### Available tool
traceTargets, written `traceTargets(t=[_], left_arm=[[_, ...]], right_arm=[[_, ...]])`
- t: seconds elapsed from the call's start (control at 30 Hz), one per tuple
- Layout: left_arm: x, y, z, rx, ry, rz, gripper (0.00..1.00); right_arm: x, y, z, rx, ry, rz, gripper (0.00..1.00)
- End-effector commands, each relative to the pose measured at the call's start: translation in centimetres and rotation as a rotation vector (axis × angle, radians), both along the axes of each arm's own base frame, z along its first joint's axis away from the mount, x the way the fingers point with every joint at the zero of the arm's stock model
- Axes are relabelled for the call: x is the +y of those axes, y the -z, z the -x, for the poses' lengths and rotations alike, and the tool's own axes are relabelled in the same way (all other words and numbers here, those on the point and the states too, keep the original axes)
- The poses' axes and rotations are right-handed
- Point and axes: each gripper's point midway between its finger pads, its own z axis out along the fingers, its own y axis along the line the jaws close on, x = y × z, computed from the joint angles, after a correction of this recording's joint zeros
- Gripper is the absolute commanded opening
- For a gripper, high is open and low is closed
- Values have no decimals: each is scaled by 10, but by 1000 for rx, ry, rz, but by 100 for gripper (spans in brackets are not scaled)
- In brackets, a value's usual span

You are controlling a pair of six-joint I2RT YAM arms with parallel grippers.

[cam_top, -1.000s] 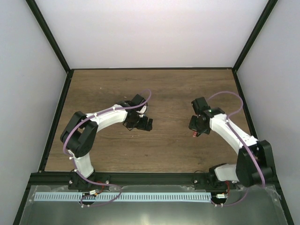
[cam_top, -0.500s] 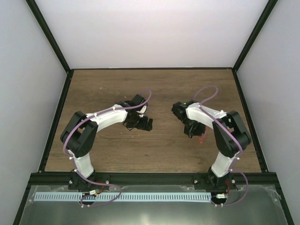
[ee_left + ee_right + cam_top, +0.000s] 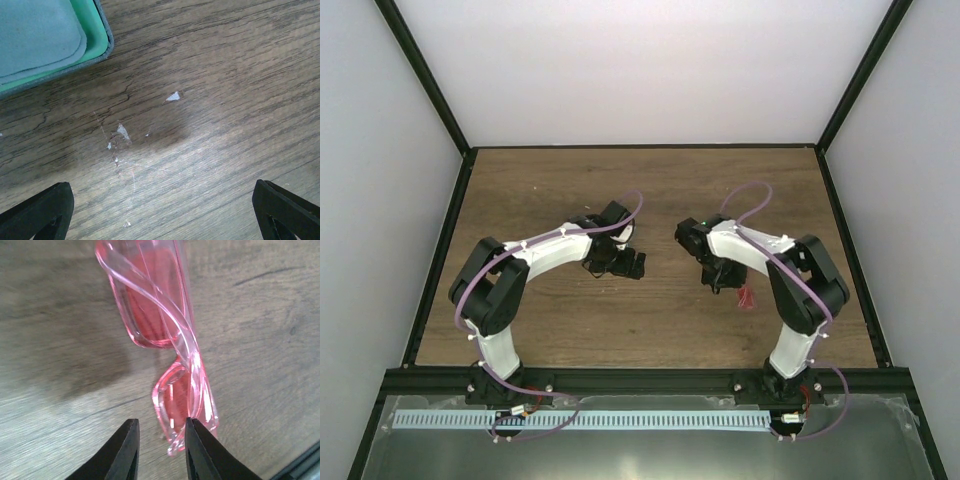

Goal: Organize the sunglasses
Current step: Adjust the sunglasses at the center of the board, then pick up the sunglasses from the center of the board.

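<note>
"Now, where are the sunglasses to be found?"

"They are seen right under the right tool, close above or on the desk, near its middle and a little toward the right. From above only a small red patch is shown beside that tool. One slim arm is folded across the lenses."

"Are they clamped?"

"That cannot be told. The right tool's jaws stand close together with the near end of the frame between them, yet a sliver of desk is seen between one finger and the plastic. The left tool is spread wide over the desk, with nothing held."

"And where should the glasses be taken?"

"Most likely to the case, whose green-lined corner is seen at the upper left of the left wrist view, with the cloth laid inside. It is not seen from above, presumably hidden under the left arm."

"How is the step best done, then?"

"The hold should be checked first: thin translucent plastic is easily let slip, so the frame end should be pinched squarely, not the lens. The glasses should be kept level and low while they are carried across, so that little harm is done if they are dropped. The long side should be lined up with the long side of the case before anything is lowered. The cloth may need to be flattened first"
</note>
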Motion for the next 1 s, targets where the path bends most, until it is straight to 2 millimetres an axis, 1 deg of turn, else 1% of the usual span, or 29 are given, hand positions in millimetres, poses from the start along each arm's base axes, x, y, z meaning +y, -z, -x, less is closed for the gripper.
traceTargets(t=[0.0,0.07,0.17,0.27,0.37,0.43,0.47,0.5,0.63,0.77,0.97], left_arm=[[1,2,-3,-3,-1,-3,100],[0,2,-3,-3,-1,-2,100],[0,2,-2,-1,-4,1,100],[0,1,-2,0,-4,4,100],[0,-3,-2,-8,-5,8,100],[1,-5,-2,-13,-6,9,100],[1,-6,-2,-13,-5,8,100],[1,-6,-2,-14,-4,6,100],[3,-5,-1,-16,-6,2,100],[2,-7,-3,-20,-9,5,100],[1,-5,-3,-15,-10,7,100]], right_arm=[[21,-24,-21,-152,-24,-155,27],[21,-32,-24,-196,-14,-217,28],[15,-34,-31,-248,-17,-278,33],[4,-32,-40,-279,-29,-300,38],[-9,-28,-45,-274,-28,-282,40],[-16,-26,-48,-271,-28,-278,47],[-15,-25,-51,-273,-44,-288,48],[-16,-24,-53,-274,-48,-293,51],[-26,-17,-55,-251,-19,-291,59],[-24,-13,-57,-236,-29,-324,60],[-22,1,-55,-191,-39,-338,51]])
